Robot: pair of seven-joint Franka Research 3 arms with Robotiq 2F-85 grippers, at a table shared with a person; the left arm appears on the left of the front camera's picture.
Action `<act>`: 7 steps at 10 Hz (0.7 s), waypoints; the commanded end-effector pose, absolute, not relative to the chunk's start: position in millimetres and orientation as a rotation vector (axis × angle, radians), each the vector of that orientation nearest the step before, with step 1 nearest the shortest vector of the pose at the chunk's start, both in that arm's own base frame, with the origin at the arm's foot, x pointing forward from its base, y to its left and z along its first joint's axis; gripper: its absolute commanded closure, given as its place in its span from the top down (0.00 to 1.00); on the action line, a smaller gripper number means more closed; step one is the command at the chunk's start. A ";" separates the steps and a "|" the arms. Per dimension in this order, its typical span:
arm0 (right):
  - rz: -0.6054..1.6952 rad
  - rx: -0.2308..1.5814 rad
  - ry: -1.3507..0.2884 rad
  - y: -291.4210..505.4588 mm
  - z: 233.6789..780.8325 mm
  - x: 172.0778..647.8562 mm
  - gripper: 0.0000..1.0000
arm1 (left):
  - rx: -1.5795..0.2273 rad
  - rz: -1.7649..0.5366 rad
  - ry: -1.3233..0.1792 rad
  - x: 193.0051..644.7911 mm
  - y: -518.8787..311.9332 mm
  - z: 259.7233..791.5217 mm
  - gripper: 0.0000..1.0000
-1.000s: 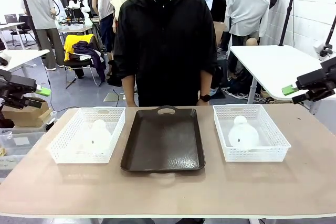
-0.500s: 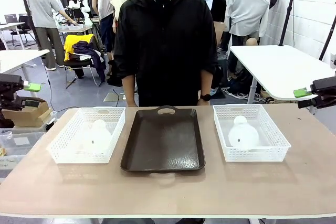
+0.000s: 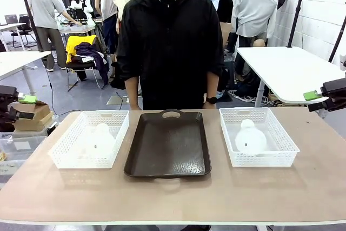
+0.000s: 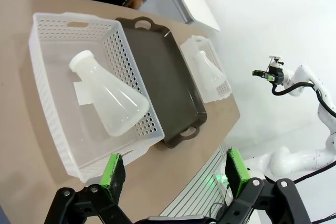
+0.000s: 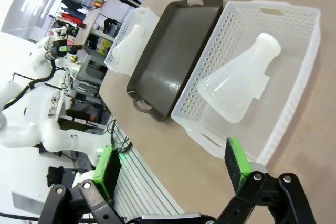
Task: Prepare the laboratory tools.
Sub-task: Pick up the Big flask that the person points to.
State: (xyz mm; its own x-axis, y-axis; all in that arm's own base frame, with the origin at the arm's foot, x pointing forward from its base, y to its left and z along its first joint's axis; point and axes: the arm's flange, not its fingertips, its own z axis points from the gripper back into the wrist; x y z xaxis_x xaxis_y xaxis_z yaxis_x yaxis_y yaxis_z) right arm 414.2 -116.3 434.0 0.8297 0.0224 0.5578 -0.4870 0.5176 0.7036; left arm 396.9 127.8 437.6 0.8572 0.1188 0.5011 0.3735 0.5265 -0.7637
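Left gripper (image 3: 26, 106) and right gripper (image 3: 314, 101) have withdrawn outward, open.

Whites, dark brown and green over tan.
Noted a frosted-white translucent left conical flask (image 3: 97, 142) and its matching right conical flask (image 3: 250, 138); white plastic baskets (image 3: 67, 158) pierced in a regular lattice of holes; a glossy dark brown rectangular tray (image 3: 167, 144); a pale tan tabletop (image 3: 173, 193); a black left gripper (image 4: 173, 163) and black right gripper (image 5: 169, 153), both with bright green pads (image 4: 112, 170); a person's plain black jacket (image 3: 168, 47).
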 end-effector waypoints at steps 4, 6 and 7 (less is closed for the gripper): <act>0.319 0.990 -0.509 -111.3 435.3 418.5 1.00 | -1.059 -0.263 -0.576 388.5 122.8 442.8 1.00; 0.336 0.984 -0.517 -109.9 434.5 416.2 1.00 | -1.009 -0.110 -0.579 393.5 120.2 441.2 1.00; 0.336 0.984 -0.517 -109.9 434.5 416.2 1.00 | -1.031 -0.223 -0.551 392.5 120.1 443.4 1.00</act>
State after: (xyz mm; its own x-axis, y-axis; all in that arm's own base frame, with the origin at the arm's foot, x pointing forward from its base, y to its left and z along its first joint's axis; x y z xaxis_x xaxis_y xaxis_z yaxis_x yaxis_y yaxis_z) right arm 417.2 -111.9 433.7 0.8355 0.0275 0.5489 -0.4764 0.5341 0.6984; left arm 393.6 122.2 442.7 0.8460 0.0988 0.5240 0.4061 0.5174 -0.7532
